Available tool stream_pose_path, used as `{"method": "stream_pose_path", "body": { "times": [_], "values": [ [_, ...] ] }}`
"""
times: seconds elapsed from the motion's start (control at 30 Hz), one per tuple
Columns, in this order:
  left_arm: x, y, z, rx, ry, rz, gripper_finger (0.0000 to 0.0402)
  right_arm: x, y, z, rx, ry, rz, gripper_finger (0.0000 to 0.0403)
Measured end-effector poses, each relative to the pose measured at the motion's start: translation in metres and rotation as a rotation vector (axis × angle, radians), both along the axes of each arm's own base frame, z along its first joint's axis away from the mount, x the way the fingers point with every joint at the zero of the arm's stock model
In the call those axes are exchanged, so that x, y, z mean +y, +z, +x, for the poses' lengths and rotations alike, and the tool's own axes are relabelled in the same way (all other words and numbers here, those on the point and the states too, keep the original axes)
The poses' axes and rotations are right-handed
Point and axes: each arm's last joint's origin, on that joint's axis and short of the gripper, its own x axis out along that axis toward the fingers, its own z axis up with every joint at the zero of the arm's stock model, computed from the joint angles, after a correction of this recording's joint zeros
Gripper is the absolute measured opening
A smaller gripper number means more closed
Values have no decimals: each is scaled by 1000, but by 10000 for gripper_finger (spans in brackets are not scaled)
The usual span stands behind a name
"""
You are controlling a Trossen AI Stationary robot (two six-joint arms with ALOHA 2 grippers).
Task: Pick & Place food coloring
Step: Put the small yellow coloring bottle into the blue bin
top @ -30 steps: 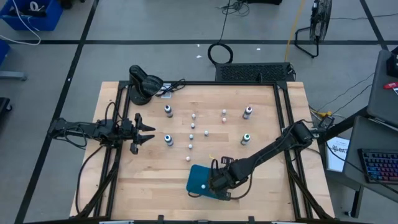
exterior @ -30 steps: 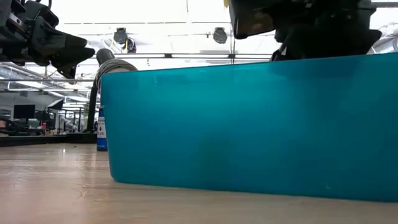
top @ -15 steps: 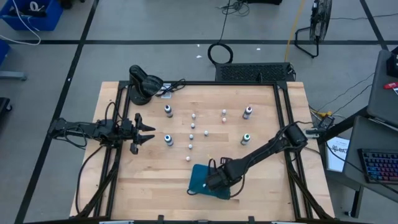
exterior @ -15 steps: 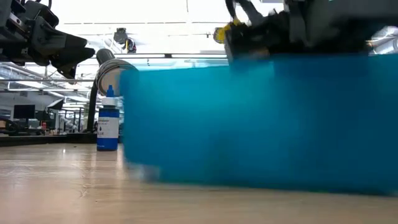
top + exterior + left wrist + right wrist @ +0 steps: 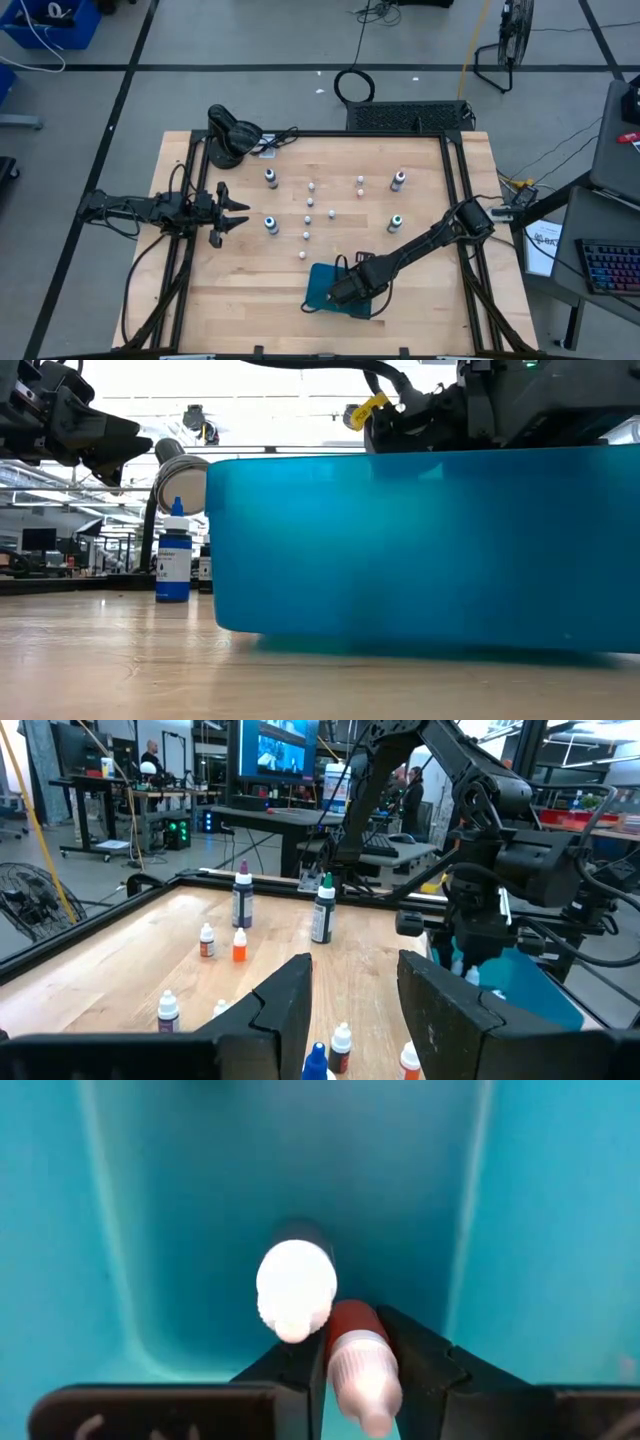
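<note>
The right gripper (image 5: 335, 292) hangs over the teal tray (image 5: 318, 278), which sits near the table's (image 5: 440, 300) front edge, a little right of its middle. In the right wrist view a small red-bodied dropper bottle (image 5: 358, 1360) lies between the two dark fingers (image 5: 425, 1355) (its whitish tip points toward the camera), so the claw is grasping that bottle just above the tray floor. A second bottle (image 5: 295, 1292) with a white cap stands in the tray, just beside the held one.

The rest of the food coloring stays out on the table's middle: small whitish droppers (image 5: 308, 220) in loose rows, with larger white-topped bottles (image 5: 271, 179) standing toward the left and right of them. In the low view a blue bottle (image 5: 173, 565) stands upright beyond the tray's left end.

The left gripper (image 5: 232, 213) waits at the table's left edge, its fingers (image 5: 285, 1005) parted and holding nothing.
</note>
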Motion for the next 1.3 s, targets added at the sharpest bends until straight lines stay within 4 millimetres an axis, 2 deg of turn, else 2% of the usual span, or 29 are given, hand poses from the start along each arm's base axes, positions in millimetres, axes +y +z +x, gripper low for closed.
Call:
{"method": "stream_pose_path", "body": {
  "times": [0.4,0.9,1.07,1.3],
  "values": [
    [0,0,0,0,0,0,152,2,2,2,-2,-24,62,83],
    [0,0,0,0,0,0,152,1,3,7,-15,-57,134,159],
    [0,0,0,0,0,0,152,-1,6,7,-18,-80,143,160],
    [0,0,0,0,0,0,152,-1,22,7,-76,-92,167,156]
  ]
}}
